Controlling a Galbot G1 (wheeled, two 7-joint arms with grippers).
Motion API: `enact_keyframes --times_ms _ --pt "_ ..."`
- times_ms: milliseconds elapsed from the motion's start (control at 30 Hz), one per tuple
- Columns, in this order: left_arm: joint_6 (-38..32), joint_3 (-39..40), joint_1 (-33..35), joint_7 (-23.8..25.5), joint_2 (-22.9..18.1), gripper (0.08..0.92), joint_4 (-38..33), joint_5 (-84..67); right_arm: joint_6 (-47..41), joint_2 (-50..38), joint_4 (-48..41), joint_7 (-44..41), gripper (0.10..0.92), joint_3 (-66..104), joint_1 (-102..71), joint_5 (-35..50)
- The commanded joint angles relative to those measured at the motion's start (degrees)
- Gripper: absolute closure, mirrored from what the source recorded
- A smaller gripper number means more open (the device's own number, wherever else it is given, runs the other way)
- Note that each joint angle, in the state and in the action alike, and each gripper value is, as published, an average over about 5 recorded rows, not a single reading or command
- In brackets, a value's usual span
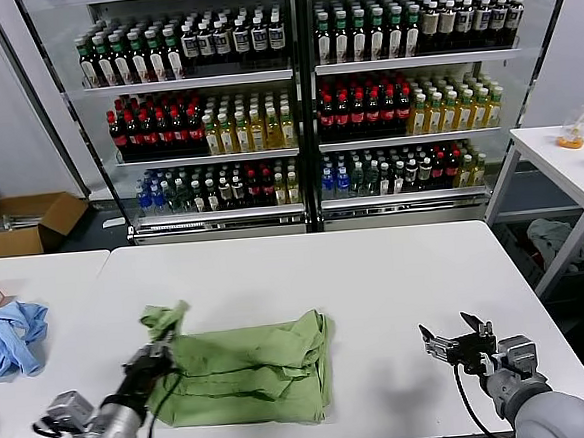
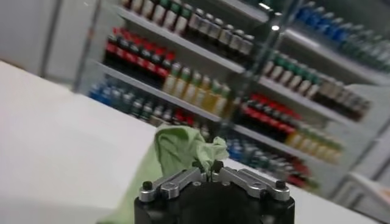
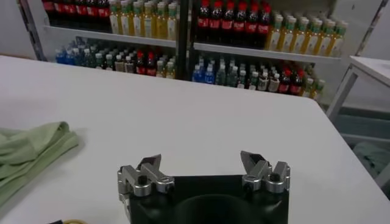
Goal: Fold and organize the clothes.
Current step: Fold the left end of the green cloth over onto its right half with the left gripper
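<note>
The light green shirt point(image 1: 250, 370) lies partly folded on the white desk point(image 1: 377, 283), near the front edge and left of the desk's middle, a thick folded edge running along its right side. One loose end of it rises above the rest at the shirt's left side, toward the desk's front-left corner.

The left gripper point(image 1: 159, 357) sits at that raised end, its jaws pressed together on the green fabric; in the left wrist view the cloth point(image 2: 183, 152) bunches up between the closed fingertips point(image 2: 198, 165).

The right gripper point(image 1: 459, 340) hovers near the front-right corner of the desk, well apart from the shirt, its jaws spread wide with nothing between them. In the right wrist view the two fingers point(image 3: 148, 165) stand far apart over bare tabletop.

A crumpled light blue garment point(image 1: 12, 337) lies on a neighbouring table point(image 1: 45, 271) to the left. Behind the desk stand glass-fronted coolers point(image 1: 299, 98) full of bottled drinks.
</note>
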Motion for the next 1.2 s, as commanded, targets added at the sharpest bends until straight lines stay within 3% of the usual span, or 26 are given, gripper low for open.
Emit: enact_keyframes --times_ms 33,367,667,967,1200 --pt "-0.31 15.6 -2.42 0.19 -4.69 0.907 -0.01 0.64 0.04 0.05 -0.16 -0.02 0.203 -0.18 0.07 -0.09" --pt "-1.22 26.3 -5.41 -0.03 -7.19 0.907 6.85 5.44 0.08 0.24 -0.43 -0.03 0.203 -0.06 0.08 -0.15" --pt "-0.98 28.82 -7.73 1.65 -6.9 0.896 12.32 7.49 0.12 0.46 -0.97 -0.09 0.203 -0.18 0.24 -0.22" --pt "-0.13 29.53 -5.55 7.3 -5.34 0.662 6.21 9.35 0.11 0.46 -1.32 -0.09 0.203 -0.65 0.8 -0.26" --pt "-0.36 22.4 -2.6 6.09 -4.31 0.463 0.03 7.35 0.14 0.61 -1.65 -0.08 0.203 -1.23 1.38 -0.28"
